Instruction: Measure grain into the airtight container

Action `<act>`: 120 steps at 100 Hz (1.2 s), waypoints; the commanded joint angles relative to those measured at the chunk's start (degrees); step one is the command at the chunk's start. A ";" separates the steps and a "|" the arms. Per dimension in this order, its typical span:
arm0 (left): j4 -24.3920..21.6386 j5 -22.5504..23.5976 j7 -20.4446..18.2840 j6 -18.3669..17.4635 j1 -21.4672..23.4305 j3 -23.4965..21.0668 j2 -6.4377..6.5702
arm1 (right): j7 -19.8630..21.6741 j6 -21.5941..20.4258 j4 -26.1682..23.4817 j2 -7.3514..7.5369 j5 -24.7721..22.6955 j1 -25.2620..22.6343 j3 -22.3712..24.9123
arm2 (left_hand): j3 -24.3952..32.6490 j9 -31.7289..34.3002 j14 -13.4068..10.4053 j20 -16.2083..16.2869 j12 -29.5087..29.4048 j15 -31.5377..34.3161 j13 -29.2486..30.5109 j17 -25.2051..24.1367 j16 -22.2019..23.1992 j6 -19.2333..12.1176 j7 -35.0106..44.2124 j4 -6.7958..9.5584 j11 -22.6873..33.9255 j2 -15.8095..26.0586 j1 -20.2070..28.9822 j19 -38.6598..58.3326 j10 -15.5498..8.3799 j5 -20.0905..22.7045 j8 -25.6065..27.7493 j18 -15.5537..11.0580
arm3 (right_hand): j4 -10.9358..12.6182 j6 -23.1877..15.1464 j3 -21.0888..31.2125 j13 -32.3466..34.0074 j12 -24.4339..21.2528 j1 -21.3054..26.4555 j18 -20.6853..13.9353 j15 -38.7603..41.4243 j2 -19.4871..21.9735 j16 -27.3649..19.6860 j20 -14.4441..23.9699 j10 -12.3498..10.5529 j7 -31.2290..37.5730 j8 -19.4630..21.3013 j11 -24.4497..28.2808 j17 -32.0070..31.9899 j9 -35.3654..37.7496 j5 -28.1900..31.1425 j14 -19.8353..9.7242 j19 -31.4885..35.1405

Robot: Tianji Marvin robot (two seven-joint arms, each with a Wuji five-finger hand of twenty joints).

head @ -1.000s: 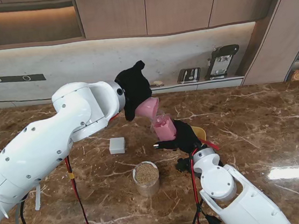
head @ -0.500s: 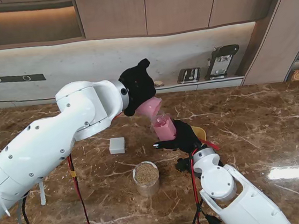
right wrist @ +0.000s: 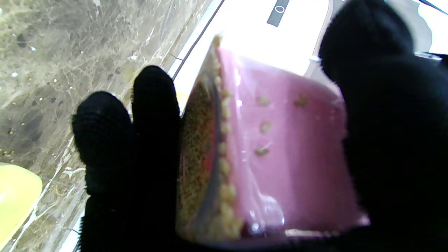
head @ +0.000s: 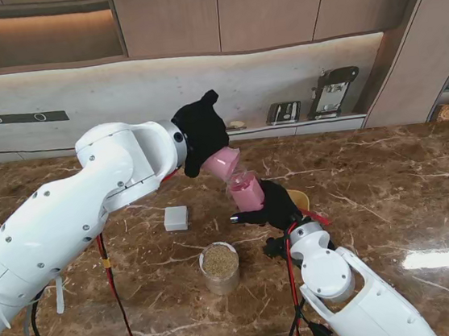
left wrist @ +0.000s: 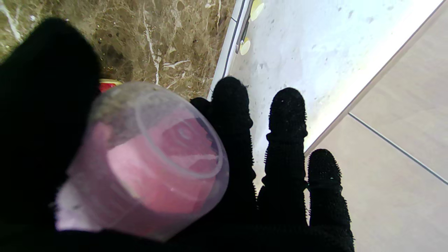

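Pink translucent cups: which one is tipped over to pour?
The pink translucent cup in the left hand, tilted mouth-down; the right hand holds the other pink cup upright.

Grain jar [head: 220, 267] and white block [head: 176, 217] stand well apart.

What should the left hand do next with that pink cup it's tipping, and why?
Probably tilt it back upright. The measuring cup in the left hand looks empty, and the pink container in the right hand already holds grain.
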 commanded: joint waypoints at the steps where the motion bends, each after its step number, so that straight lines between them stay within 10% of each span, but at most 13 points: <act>1: -0.37 0.18 -0.56 -0.69 0.50 0.27 0.29 | 0.66 0.09 -0.24 -0.25 0.40 0.14 0.10 | 28.33 0.20 1.87 0.52 -0.74 0.09 -1.73 -1.17 -0.35 -17.61 10.37 3.32 0.47 15.06 2.46 -1.50 -2.89 9.35 3.38 3.25 | -0.34 -9.60 13.39 3.48 2.29 8.22 -3.43 2.43 21.25 -0.44 0.73 -4.62 9.34 1.09 10.42 -0.04 7.49 6.97 -6.43 0.31; 67: -1.42 0.20 -2.97 -0.74 0.79 -0.03 0.36 | 0.53 -0.03 -0.08 -0.30 0.43 0.20 0.12 | 7.49 -5.54 1.18 0.61 -12.67 0.26 -2.34 -1.59 -0.07 -15.75 9.86 11.24 9.32 33.71 -3.12 -2.59 -2.12 5.73 3.63 2.59 | -0.36 -9.53 13.44 3.40 2.31 8.18 -3.43 2.40 21.24 -0.44 0.75 -4.62 9.36 1.07 10.45 -0.04 7.51 6.97 -6.44 0.30; 77: -1.40 0.07 -3.04 -0.29 0.85 0.01 0.32 | 0.49 -0.07 -0.06 -0.30 0.42 0.20 0.13 | -0.79 -5.29 1.45 0.66 -12.41 0.70 -2.03 -1.62 0.23 -14.22 12.30 15.49 10.77 40.58 -4.45 -2.62 -2.10 5.63 4.31 2.32 | -0.37 -9.52 13.43 3.43 2.31 8.19 -3.43 2.43 21.20 -0.44 0.75 -4.62 9.35 1.06 10.45 -0.04 7.51 6.95 -6.39 0.30; 120: -0.51 1.18 0.00 2.09 1.60 -0.13 0.03 | 0.68 -0.64 0.17 -0.25 0.45 0.31 0.05 | -7.10 -5.05 1.26 0.90 -12.13 1.33 -1.12 -1.25 0.41 -13.03 14.23 12.29 11.58 45.44 -1.88 -1.74 -2.30 4.39 4.22 1.52 | -0.35 -9.56 13.43 3.43 2.30 8.30 -3.43 2.45 21.19 -0.44 0.76 -4.64 9.41 1.12 10.45 -0.04 7.52 6.99 -6.41 0.29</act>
